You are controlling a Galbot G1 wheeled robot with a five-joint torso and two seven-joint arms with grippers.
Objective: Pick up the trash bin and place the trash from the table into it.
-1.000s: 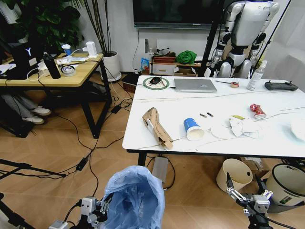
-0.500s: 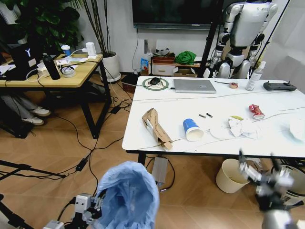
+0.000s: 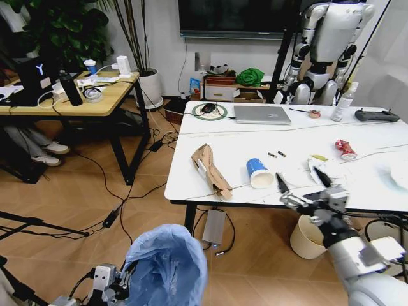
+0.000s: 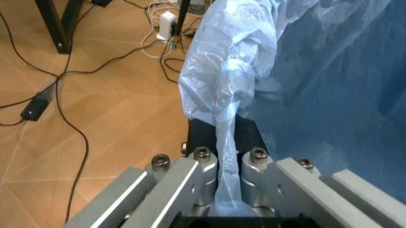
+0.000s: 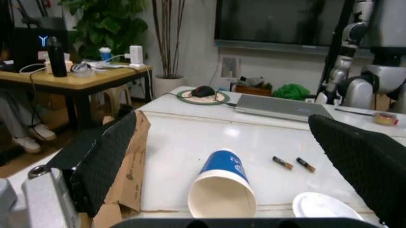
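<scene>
littered marble table (image 3: 242, 137), cabled wood floor (image 3: 76, 191)

Robotics lab/office: humanoid robot (image 3: 328, 48) by wall, wall screen (image 3: 239, 18), laptop (image 3: 261, 114), floor cables (image 3: 111, 191).

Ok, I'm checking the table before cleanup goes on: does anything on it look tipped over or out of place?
Yes. The blue-white paper cup lies on its side on the table, mouth toward the near edge. The folded brown cardboard lies crumpled beside it, reaching that edge. The open right gripper is just in front of the cup.
</scene>
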